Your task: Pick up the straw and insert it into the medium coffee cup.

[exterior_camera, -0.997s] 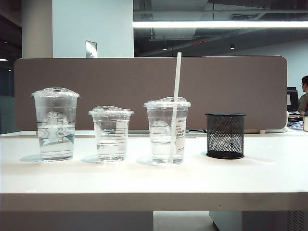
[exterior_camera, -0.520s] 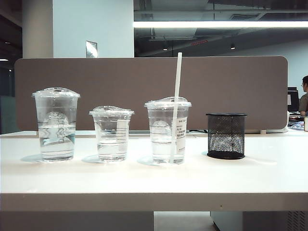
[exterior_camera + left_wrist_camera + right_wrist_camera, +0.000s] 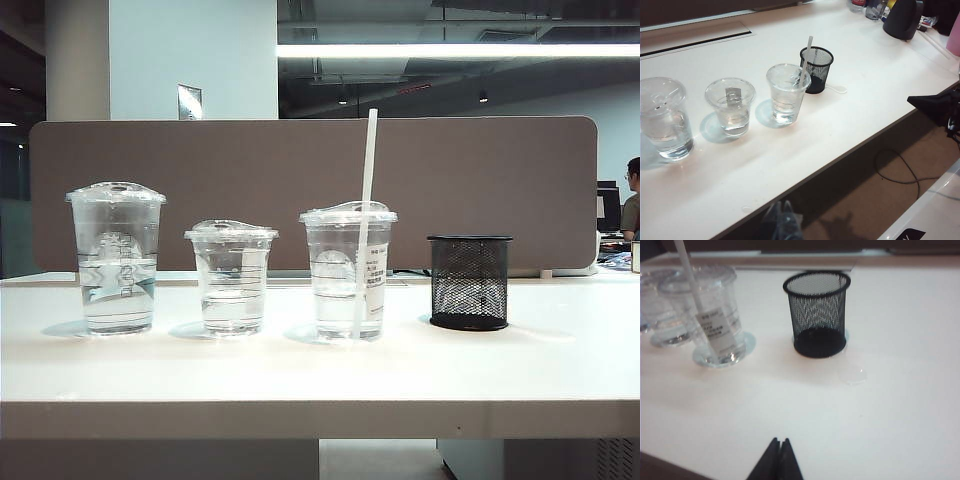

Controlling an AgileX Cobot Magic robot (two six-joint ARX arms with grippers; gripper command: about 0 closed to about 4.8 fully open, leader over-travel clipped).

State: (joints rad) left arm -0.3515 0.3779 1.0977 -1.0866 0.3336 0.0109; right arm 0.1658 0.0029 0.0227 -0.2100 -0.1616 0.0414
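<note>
The white straw [image 3: 368, 160] stands slanted in the medium coffee cup [image 3: 347, 270], through its lid and down to the bottom, with its top well above the rim. This clear cup bears a white label and holds some water. The left wrist view shows the same straw [image 3: 807, 50] and cup [image 3: 786, 95], as does the right wrist view: straw [image 3: 687, 270], cup [image 3: 715, 315]. My left gripper [image 3: 783, 203] hangs shut and empty off the table's front edge. My right gripper [image 3: 780, 441] is shut and empty over the table's front part, well short of the cup. Neither gripper shows in the exterior view.
A tall clear cup [image 3: 116, 255] and a short clear cup [image 3: 231, 275] stand left of the medium one. To its right is a black mesh pen holder [image 3: 469, 282], with a small clear piece [image 3: 852, 375] beside it. A brown divider panel [image 3: 500, 180] backs the white table [image 3: 320, 370].
</note>
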